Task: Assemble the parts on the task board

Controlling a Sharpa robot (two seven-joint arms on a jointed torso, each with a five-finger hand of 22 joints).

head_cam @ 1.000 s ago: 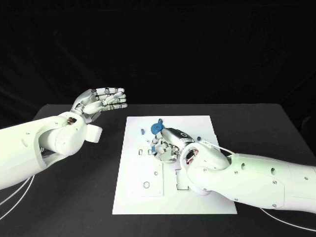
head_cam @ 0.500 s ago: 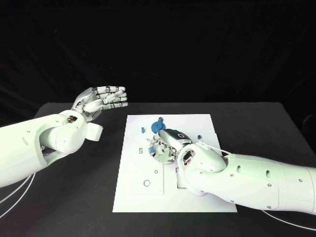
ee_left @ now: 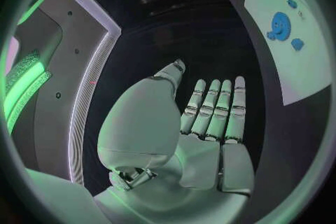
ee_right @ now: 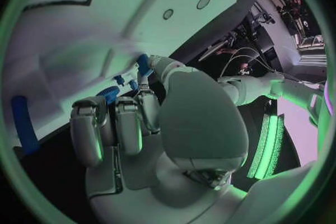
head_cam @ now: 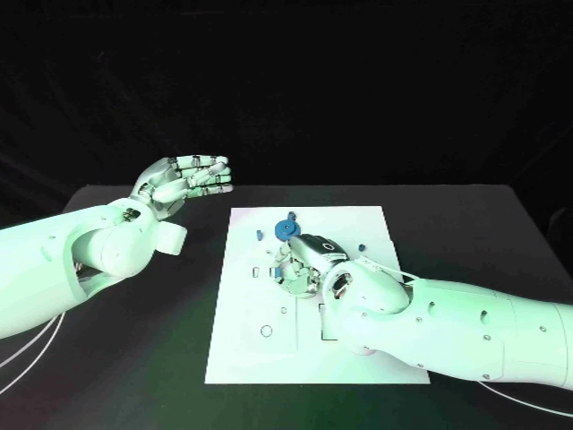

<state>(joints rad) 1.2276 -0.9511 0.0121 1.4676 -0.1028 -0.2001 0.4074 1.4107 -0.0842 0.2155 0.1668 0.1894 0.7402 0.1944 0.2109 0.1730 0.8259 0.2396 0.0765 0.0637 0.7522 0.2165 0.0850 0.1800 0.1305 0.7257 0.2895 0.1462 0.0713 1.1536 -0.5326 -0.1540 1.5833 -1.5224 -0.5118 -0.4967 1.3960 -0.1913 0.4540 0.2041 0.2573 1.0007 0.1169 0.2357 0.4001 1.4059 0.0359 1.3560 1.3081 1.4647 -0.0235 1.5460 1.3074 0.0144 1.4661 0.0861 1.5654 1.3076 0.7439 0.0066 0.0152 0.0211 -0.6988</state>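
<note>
The white task board lies in the middle of the table. A blue gear stands near its far edge, also seen from the left wrist as the gear. My right hand is held above the board just in front of the gear, fingers curled down. In the right wrist view its thumb tip meets a small blue part, and a blue toothed part shows past the fingers; whether anything is gripped is unclear. My left hand is held up past the board's far left corner, fingers straight, holding nothing.
Small blue parts lie on the board at its far left and right of my right hand. A long blue piece shows at the rim of the right wrist view. Black table surrounds the board.
My right hand has crept slightly toward the board's left and near side, staying well above the board. The left hand has not moved.
</note>
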